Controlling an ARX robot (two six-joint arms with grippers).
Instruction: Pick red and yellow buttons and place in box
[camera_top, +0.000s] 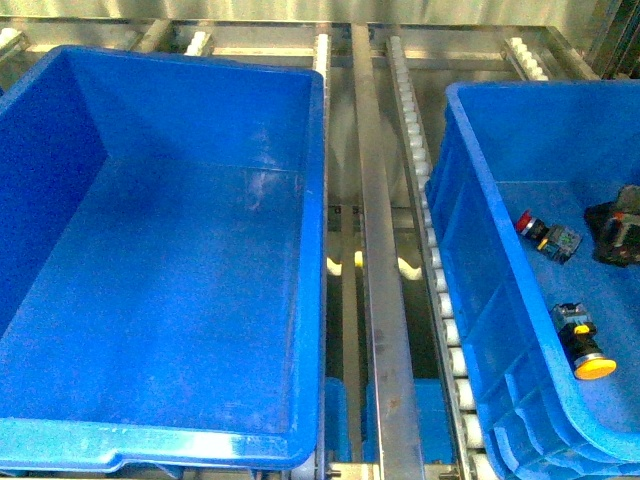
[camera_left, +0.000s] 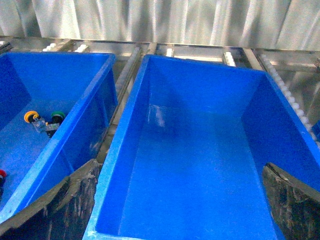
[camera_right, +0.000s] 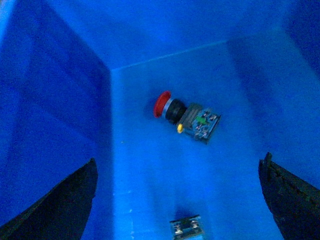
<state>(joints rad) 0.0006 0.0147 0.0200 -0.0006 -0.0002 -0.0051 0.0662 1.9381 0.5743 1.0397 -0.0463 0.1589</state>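
Front view: two large blue bins on a roller conveyor frame (camera_top: 378, 250). The nearer-left bin, the box (camera_top: 316, 200), has bare walls and floor. The right bin (camera_top: 470, 300) holds the switches.

In the right bin, a red button (camera_top: 545, 233) lies on its side on the floor, red cap toward the left wall. Closer to the camera lies a yellow button (camera_top: 583, 342), cap pointing toward the near wall — the two are apart, not touching. The right gripper (camera_top: 618, 225) shows as a dark shape at the frame's right edge, just beside the red button.

Right wrist view: right gripper's fingertips (camera_right: 60, 210) spread wide at the two lower corners, nothing between them. The red button (camera_right: 185, 116) lies on the bin floor ahead of the fingers, red cap toward the bin wall, grey block with a green mark at its other end. A second contact block (camera_right: 186, 227) peeks in at the lower edge.

Left wrist view: left gripper's fingertips (camera_left: 55, 210) also spread, holding nothing, above the near rim of the box (camera_left: 125, 150). The neighbouring bin (camera_left: 80, 125) holds a yellow-capped switch (camera_left: 32, 118) and a green-capped switch (camera_left: 56, 120) lying just beside each other.
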